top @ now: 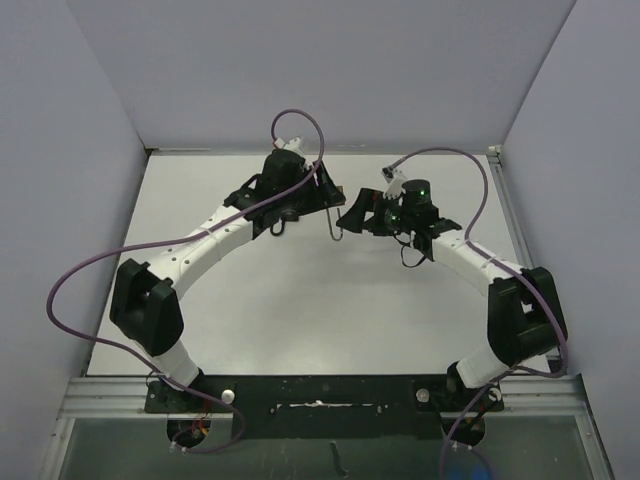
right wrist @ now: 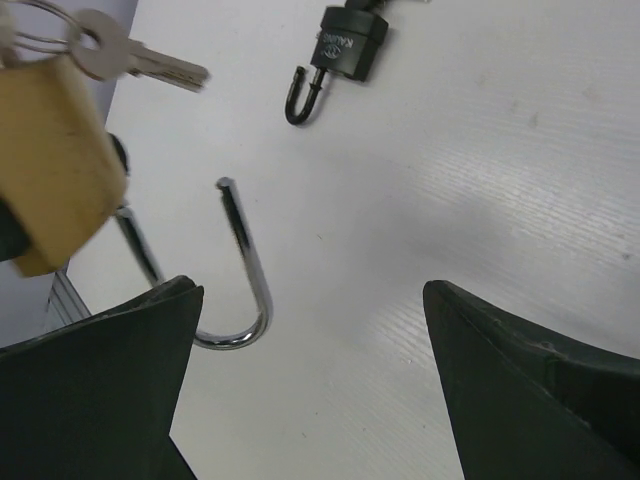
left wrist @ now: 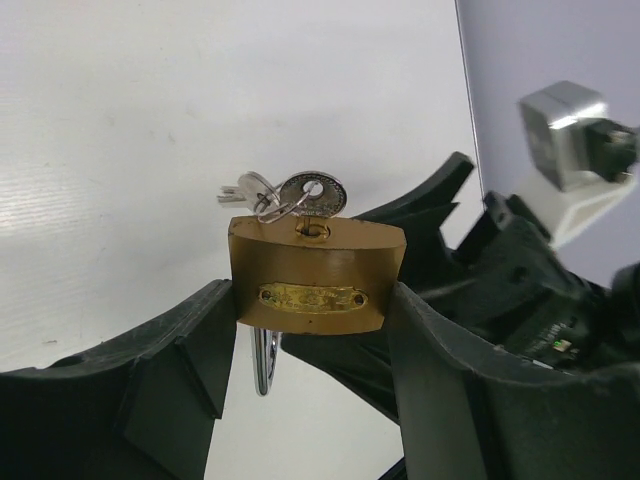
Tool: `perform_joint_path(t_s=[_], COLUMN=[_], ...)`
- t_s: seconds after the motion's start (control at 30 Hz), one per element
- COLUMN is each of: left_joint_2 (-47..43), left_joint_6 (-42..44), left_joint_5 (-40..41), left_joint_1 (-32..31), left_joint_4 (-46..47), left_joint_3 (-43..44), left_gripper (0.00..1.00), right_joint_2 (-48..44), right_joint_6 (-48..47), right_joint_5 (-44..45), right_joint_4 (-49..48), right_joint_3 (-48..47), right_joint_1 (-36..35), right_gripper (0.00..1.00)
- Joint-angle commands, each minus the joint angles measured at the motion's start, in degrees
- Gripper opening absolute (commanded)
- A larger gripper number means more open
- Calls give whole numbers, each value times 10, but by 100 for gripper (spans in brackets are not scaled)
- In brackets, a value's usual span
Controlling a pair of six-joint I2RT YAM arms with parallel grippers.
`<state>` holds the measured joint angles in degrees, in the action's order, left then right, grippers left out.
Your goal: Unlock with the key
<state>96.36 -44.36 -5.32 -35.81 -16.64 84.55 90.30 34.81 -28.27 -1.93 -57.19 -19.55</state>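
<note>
1. The left gripper (left wrist: 312, 310) is clamping the brass padlock (left wrist: 318, 270) by its two side faces, holding it up off the table (right wrist: 500, 150).
2. The key (left wrist: 312, 195) is sitting in the keyhole on the padlock's upturned end, with only its round head showing.
3. A spare key (right wrist: 140, 60) is hanging from a ring (left wrist: 268, 205) through that head and sticking out sideways.
4. The shackle (right wrist: 250, 260) is hanging below the body, with one leg running into the body and the other ending free in the air.
5. The right gripper (right wrist: 310, 300) is hovering just beside the padlock with its jaws spread wide, gripping nothing.
6. A black lock (right wrist: 350, 45) is lying flat on the table beyond the padlock, apart from both grippers.
</note>
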Motion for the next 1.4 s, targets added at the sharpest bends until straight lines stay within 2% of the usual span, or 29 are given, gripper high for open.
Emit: perform_joint_path(t_s=[0.0, 0.23, 0.43, 0.6, 1.13, 1.23, 1.37], left_joint_2=[-8, 3, -1, 0, 2, 2, -5], left_joint_6=[-3, -4, -17, -38, -83, -82, -65], left_joint_5=[9, 36, 33, 14, -19, -16, 7], left_joint_1=[4, 4, 5, 3, 3, 4, 12], left_joint_4=[54, 34, 27, 32, 71, 70, 55], left_joint_3=[9, 17, 33, 41, 42, 40, 31], left_gripper=[0, 0, 0, 0, 0, 0, 0], right_joint_2=[-78, -104, -110, -96, -20, -23, -57], right_joint_6=[-26, -100, -143, -169, -146, -122, -114], right_joint_5=[32, 127, 231, 281, 257, 249, 292], right_joint_4=[-47, 114, 166, 159, 112, 103, 116], right_joint_3=[-3, -49, -48, -45, -55, -52, -39], right_joint_1=[1, -4, -28, -53, -125, -127, -119], right_gripper=[98, 98, 98, 98, 98, 98, 98])
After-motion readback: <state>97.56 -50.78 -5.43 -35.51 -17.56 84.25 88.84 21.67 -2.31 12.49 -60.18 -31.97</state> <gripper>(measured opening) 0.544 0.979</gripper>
